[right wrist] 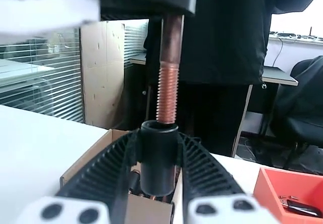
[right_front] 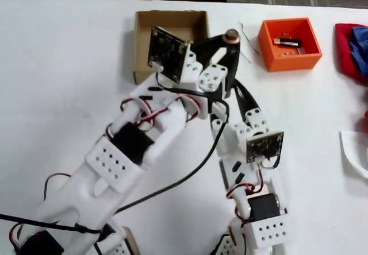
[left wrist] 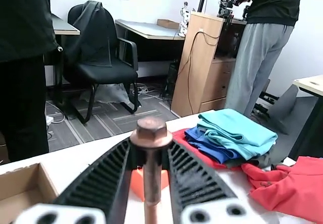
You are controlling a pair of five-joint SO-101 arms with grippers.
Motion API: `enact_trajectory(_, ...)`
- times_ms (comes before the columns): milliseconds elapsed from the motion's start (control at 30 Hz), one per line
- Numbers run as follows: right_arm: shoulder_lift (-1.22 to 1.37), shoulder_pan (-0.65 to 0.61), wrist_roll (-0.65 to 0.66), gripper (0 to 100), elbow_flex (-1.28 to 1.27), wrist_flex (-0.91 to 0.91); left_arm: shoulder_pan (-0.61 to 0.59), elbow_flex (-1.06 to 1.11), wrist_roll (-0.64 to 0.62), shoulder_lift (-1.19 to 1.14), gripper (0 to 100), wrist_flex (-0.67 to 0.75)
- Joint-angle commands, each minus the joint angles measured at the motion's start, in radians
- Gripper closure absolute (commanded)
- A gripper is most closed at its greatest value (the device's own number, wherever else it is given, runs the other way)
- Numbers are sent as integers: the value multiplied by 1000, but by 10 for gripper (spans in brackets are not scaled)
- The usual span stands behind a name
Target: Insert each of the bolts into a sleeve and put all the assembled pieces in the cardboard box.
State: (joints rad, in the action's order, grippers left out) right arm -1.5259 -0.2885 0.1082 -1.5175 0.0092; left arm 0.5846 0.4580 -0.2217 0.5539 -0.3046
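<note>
Ribbed black fingers (left wrist: 103, 176) of the left gripper (left wrist: 150, 151) are clenched on the copper bolt (left wrist: 151, 133). They pinch its smooth shank just under the flanged head, with the head up and the thread hanging free. Beneath it the right gripper (right wrist: 159, 146) is clamped around the black sleeve (right wrist: 159, 163), which stands upright with its mouth facing the bolt. The threaded tip sits right at that mouth, but I cannot tell whether it has entered or only meets the rim.

Both pieces look small, light and rigid, so neither is likely to give if the axes are off, and a tilted bolt would probably jam. The round, smooth shank could twist between the pads. The grip high under the head seems sound, since it leaves the whole thread clear. The sleeve is held at mid-body, which keeps its opening free.

Just behind and below the sleeve lies the cardboard box (right_front: 139, 42), and in the high view the two grippers meet near its right-hand corner. Well apart to the right on the white table (right_front: 69, 65) stands an orange bin (right_front: 289, 60) with a small dark part inside.
</note>
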Motion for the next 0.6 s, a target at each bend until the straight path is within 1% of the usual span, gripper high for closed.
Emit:
enact_trajectory(0,-10,38,-11,975,20,-19,12,10,5,11,977,0)
enact_trajectory(133,-15,61,-11,975,21,-19,26,5,9,11,977,0)
enact_trajectory(233,-15,61,-11,975,21,-19,57,8,89,9,977,-31)
enact_trajectory(333,-16,61,-9,975,21,-19,80,8,123,8,977,-58)
enact_trajectory(567,-16,61,-6,975,21,-18,51,8,124,12,975,-129)
